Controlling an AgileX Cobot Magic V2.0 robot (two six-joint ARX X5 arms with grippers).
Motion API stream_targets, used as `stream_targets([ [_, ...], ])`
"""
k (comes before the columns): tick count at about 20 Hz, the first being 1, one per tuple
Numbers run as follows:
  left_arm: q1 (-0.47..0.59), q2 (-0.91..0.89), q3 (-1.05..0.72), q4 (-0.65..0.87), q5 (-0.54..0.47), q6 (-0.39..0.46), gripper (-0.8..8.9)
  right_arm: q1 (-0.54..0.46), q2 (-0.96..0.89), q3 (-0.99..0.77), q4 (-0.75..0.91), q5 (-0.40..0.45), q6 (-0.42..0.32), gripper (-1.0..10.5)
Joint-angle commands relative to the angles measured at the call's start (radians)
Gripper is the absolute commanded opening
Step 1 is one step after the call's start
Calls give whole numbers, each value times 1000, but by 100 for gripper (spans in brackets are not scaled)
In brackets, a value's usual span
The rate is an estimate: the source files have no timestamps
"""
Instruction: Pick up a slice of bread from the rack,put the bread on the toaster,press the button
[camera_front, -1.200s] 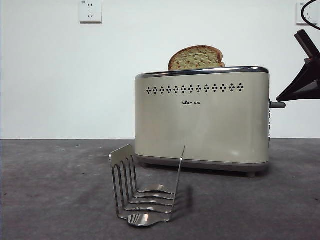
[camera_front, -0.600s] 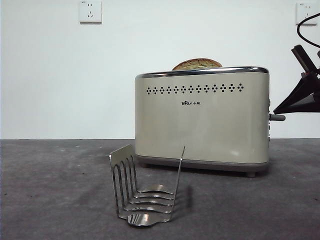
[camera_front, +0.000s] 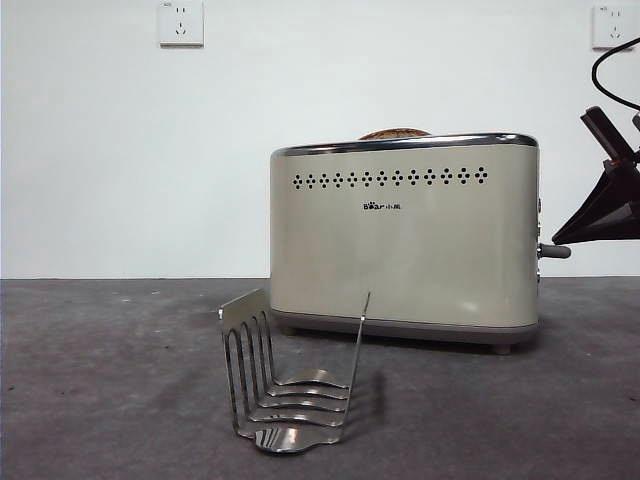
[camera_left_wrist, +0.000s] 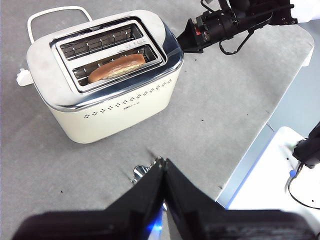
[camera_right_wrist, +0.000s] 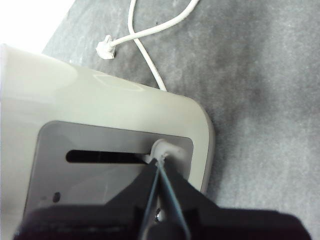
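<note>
Behind toaster (camera_front: 404, 235), white wall (camera_front: 120, 150)

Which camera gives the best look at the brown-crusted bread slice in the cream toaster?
The left wrist view: it looks down into the slot, showing the brown-crusted bread slice lying low in the cream boxy toaster. The front view shows only a sliver of crust above the chrome rim. The right wrist view shows none.

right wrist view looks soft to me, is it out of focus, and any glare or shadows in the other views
Right wrist view: the toaster and button are blurred, the corner above the toaster blown out white. Left wrist view: sharper, with bright reflections on the toaster's chrome top. Front view: evenly lit and crisp, the rack throwing a faint shadow on the table.
</note>
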Motion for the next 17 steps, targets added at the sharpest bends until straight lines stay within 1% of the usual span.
stream_targets([
  [1, -1, -6, -6, 3, -2, -10, -9, 1, 45, -19, -31, 36, -16, -7],
  [11, -1, -6, -6, 3, -2, -10, -9, 3, 89, -19, -56, 46, -33, -7],
  [17, -1, -6, -6, 3, -9, -10, -9, 21, 91, -19, -89, 106, -60, -7],
])
